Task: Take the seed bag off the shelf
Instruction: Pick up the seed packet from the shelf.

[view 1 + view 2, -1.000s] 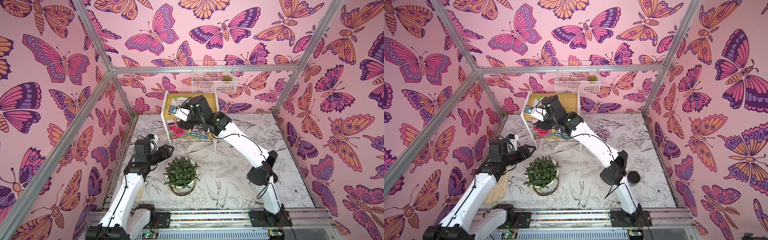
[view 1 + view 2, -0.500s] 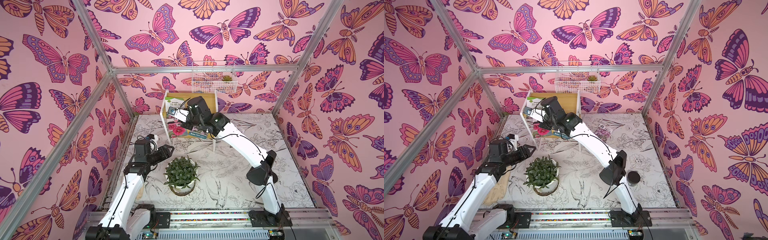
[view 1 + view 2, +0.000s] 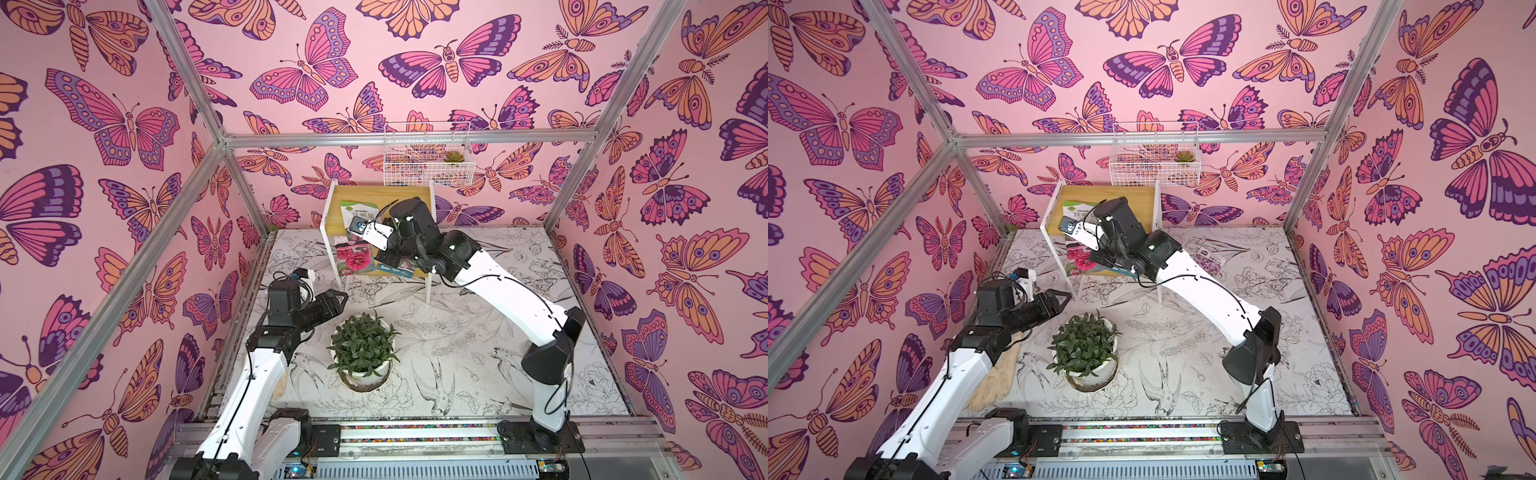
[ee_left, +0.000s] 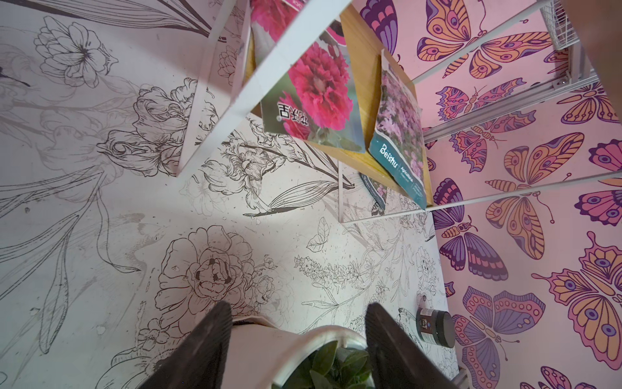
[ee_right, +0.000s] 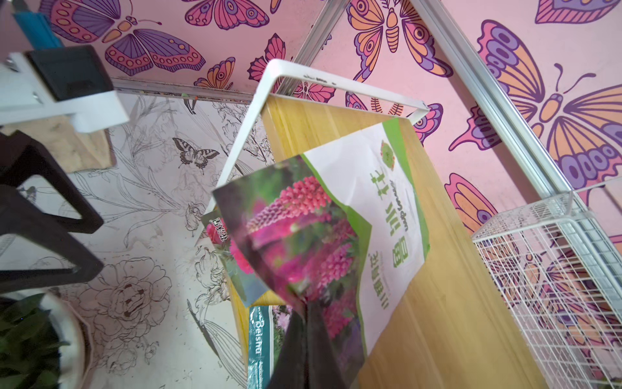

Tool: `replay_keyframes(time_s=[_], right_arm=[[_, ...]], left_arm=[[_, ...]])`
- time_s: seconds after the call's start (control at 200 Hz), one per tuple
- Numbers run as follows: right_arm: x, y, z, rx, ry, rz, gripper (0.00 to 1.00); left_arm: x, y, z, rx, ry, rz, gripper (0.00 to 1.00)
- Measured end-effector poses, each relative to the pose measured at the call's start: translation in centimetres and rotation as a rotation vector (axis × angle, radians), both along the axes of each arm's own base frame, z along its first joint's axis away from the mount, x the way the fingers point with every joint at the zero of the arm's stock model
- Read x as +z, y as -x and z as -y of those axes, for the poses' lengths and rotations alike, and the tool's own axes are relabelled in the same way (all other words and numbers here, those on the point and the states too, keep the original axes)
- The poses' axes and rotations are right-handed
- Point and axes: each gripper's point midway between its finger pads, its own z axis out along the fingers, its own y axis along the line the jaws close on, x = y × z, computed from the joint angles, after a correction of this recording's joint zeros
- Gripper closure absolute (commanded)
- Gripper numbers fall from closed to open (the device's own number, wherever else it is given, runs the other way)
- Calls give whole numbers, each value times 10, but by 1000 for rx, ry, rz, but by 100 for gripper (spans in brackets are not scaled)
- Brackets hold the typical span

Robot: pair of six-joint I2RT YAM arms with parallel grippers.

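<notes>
Table (image 3: 478, 332): bears the shelf at its far edge; the floor in front of the shelf is open, a likely set-down area for the bag.
Shelf (image 3: 399, 194): two-step rack, upright. Its top board carries the bag. The stepped form leaves the top board reachable from the front.
Right claw (image 5: 304, 310): reaches in over the shelf's lower board, its jaws pressed together on the bag's near edge. In my judgement the edge was chosen because it overhangs the board, so one jaw can get under a flat packet.
Left claw (image 4: 299, 306): in front of the shelf and well apart from it, jaws spread, holding nothing. It appears parked clear of the right arm's path.
Plant (image 3: 362, 349): potted, in front of the shelf, just beside the left claw. It is an obstacle to a low carry-out.
Bag (image 5: 387, 202): on the shelf's top board, its near corner past the board's front edge. Whether it has lifted clear of the board cannot be told. Not yet carried away from the shelf.
Packets (image 4: 313, 84): two on the shelf's lower board, untouched and below the grip.
</notes>
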Motion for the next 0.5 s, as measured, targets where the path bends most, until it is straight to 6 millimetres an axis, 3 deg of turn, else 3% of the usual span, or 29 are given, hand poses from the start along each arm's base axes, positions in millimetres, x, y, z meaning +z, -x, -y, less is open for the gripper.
replay_keyframes(time_s=[0.075,0.17,0.24,0.33,0.436,0.501], right_arm=[[9,18,18,-12,-9,-1,100],[36,52,55,-31,-52,23,100],[64,80,95,-55,-109,67,100],[100,113,159,-129,-205,166,100],[105,136,225,-242,-275,244,100],[86,131,251,-334,-272,242,100]], left_arm=[[2,1,-1,2,-2,9,33],[2,2,-1,1,-5,5,33],[3,3,-1,1,-6,1,33],[6,1,-1,-1,-7,8,33],[6,0,-1,-1,-8,6,33],[4,0,-1,-1,-8,-1,33]])
